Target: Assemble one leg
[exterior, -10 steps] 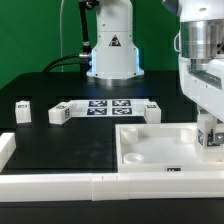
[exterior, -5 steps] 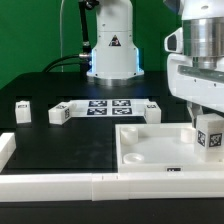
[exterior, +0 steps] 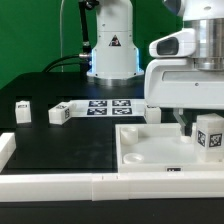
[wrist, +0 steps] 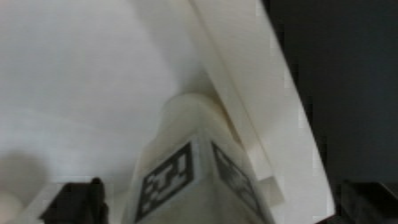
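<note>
A leg (exterior: 210, 136), a small white blocky peg with square tags, stands upright in the near right corner of the large white panel (exterior: 150, 148). My gripper (exterior: 200, 118) is down around it, open, with the fingers clear of it. In the wrist view the leg (wrist: 192, 170) sits between my two dark fingertips (wrist: 75, 200) with gaps on both sides, against the panel's raised rim (wrist: 249, 90). Three more legs lie on the black table: one (exterior: 22, 107) at the exterior view's left, one (exterior: 58, 113) beside it, one (exterior: 153, 108) behind the panel.
The marker board (exterior: 108, 106) lies flat behind the panel, in front of the arm's base (exterior: 112, 50). A white border rail (exterior: 60, 185) runs along the table's front edge and round the left corner.
My gripper was down around the leg, then let go. The hand has turned in place. The leg stays upright in the panel's corner.
</note>
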Robot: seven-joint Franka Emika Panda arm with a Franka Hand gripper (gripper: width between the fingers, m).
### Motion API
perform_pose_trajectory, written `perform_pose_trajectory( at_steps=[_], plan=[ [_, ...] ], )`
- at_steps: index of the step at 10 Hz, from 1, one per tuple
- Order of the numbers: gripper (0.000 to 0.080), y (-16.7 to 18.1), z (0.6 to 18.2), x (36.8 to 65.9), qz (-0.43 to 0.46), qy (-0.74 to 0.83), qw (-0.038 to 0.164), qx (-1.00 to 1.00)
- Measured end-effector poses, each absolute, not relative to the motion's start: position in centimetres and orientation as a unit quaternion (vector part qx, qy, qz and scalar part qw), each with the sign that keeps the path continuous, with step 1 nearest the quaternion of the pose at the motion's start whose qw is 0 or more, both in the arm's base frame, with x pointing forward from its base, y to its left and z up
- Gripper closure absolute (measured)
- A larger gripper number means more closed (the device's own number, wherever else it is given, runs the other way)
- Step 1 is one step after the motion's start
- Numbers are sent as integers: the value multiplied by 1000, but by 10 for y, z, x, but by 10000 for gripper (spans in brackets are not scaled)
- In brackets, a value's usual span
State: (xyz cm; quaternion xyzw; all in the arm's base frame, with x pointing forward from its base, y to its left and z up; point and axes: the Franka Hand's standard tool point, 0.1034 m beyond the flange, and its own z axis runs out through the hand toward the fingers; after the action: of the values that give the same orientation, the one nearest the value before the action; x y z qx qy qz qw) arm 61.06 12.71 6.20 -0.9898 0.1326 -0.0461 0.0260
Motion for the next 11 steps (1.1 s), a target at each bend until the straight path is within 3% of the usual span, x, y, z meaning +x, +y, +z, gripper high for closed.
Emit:
perform_pose_trajectory(
  at_steps=[5,6,7,8,9,11],
  plan=[
    [150,122,63,610,-54,-70,-1,-996],
    [236,122,62,610,-54,-55,0,-997],
    [372,122,62,610,-54,-55,0,-997],
    [372,122,62,610,-54,-54,0,-997],
    [510,122,62,610,-54,-54,0,-997],
    [510,122,62,610,-54,-45,1,-998]
  ],
)
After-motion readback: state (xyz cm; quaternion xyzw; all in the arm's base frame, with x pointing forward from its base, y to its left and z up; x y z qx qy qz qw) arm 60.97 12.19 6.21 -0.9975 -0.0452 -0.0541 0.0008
